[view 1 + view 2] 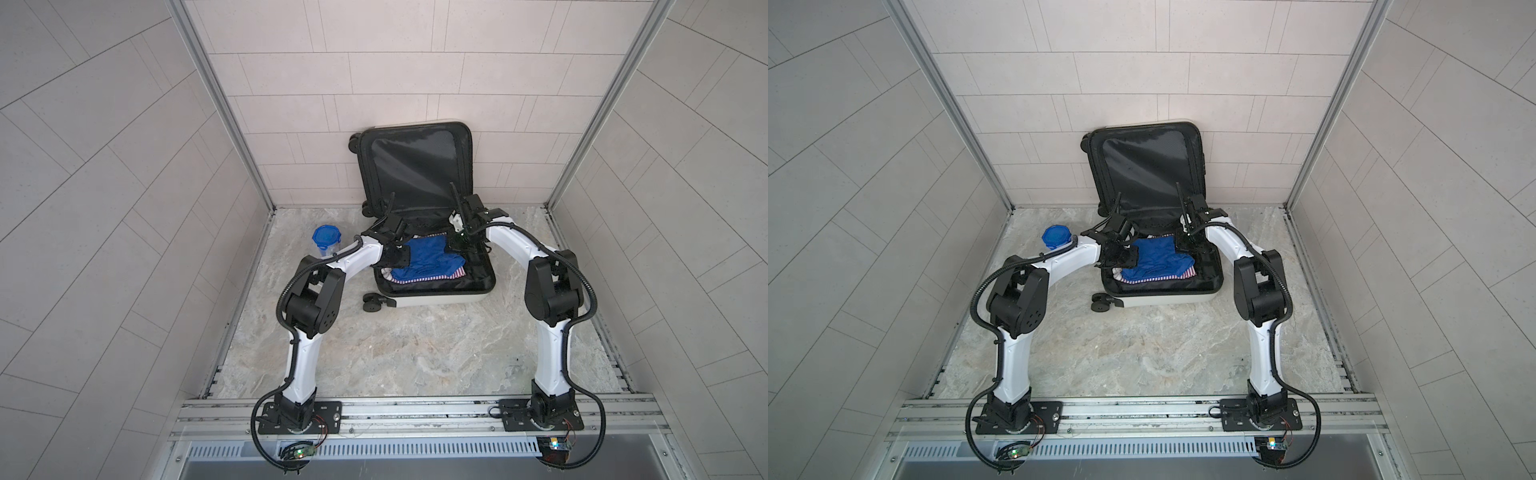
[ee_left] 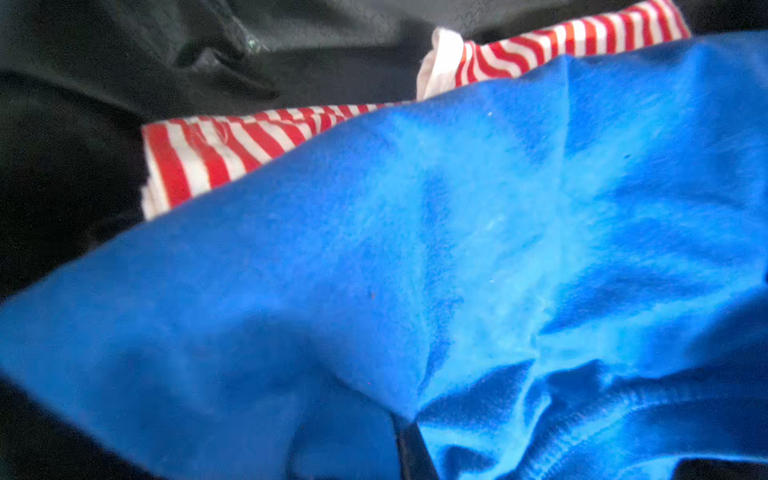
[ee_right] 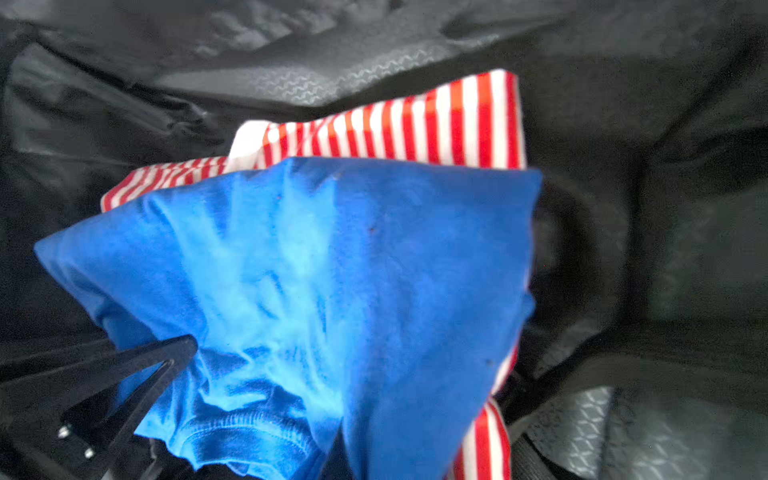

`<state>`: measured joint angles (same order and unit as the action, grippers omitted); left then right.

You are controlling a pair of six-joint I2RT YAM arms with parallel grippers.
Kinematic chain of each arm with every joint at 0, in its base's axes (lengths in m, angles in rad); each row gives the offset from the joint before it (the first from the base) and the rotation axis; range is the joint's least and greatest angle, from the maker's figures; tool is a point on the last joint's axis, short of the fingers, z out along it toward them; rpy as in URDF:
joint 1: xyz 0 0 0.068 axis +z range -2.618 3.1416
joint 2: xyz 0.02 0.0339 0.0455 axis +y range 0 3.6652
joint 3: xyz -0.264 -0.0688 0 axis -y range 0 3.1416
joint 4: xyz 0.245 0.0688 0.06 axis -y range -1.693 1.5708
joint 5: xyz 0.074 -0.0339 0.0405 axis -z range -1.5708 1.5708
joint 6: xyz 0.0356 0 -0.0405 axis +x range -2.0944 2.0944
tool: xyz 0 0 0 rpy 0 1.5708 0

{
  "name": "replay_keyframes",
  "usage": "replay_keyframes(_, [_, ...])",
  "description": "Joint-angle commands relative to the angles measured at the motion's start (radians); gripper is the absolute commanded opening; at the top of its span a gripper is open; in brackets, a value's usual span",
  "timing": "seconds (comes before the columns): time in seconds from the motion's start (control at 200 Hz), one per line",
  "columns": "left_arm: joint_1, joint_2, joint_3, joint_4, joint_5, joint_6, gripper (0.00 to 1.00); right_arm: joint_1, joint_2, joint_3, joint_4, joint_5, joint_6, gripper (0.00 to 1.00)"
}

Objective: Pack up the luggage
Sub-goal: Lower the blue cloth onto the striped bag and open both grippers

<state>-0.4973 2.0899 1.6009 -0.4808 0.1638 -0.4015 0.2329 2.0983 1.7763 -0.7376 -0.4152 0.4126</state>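
No writing is large enough to read in any view.

The suitcase [image 1: 436, 299] [image 1: 1167, 300] lies open at the back of the stone-patterned table [image 1: 415, 357]. Its white base lies flat, and its black-lined lid [image 1: 415, 166] stands up against the tiled back wall. Two black wheels [image 1: 372, 302] stick out at the base's front left corner.

In the base, a blue shirt [image 1: 424, 262] [image 1: 1158, 259] lies on top of a red-and-white striped garment [image 1: 401, 280] [image 3: 415, 124].

Both grippers are over the base, the left gripper [image 1: 405, 259] [image 1: 1127, 259] at the shirt's left edge and the right gripper [image 1: 451, 249] [image 1: 1183, 245] at its back right corner. In the left wrist view the blue cloth [image 2: 457, 249] rises close to the lens, and its folds run together at a dark finger [image 2: 411, 453]. The left jaws are clenched on the shirt.

In the right wrist view one black finger [image 3: 145, 365] lies against the bunched blue cloth [image 3: 332, 270]. The other finger is hidden beneath the cloth, so I cannot tell whether the right jaws are clamped or released.

A clear jar with a blue lid [image 1: 326, 241] [image 1: 1055, 237] stands on the table to the left of the suitcase, just behind the left arm.
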Motion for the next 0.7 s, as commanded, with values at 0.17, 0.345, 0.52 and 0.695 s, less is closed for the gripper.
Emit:
replay_keyframes(0.17, [0.012, 0.011, 0.005, -0.053, -0.04, 0.012, 0.25, -0.033, -0.002, -0.02, -0.003, 0.035, -0.015, 0.44])
replay_keyframes(0.345, [0.013, -0.025, -0.002, -0.062, -0.053, 0.013, 0.51, -0.044, -0.038, -0.023, -0.004, 0.037, -0.02, 0.51])
replay_keyframes(0.52, [0.014, -0.066, 0.009, -0.097, -0.083, 0.03, 0.58, -0.053, -0.093, -0.024, -0.022, 0.062, -0.029, 0.6])
replay_keyframes(0.695, [0.014, -0.107, 0.021, -0.142, -0.131, 0.039, 0.62, -0.063, -0.149, -0.025, -0.038, 0.088, -0.036, 0.64])
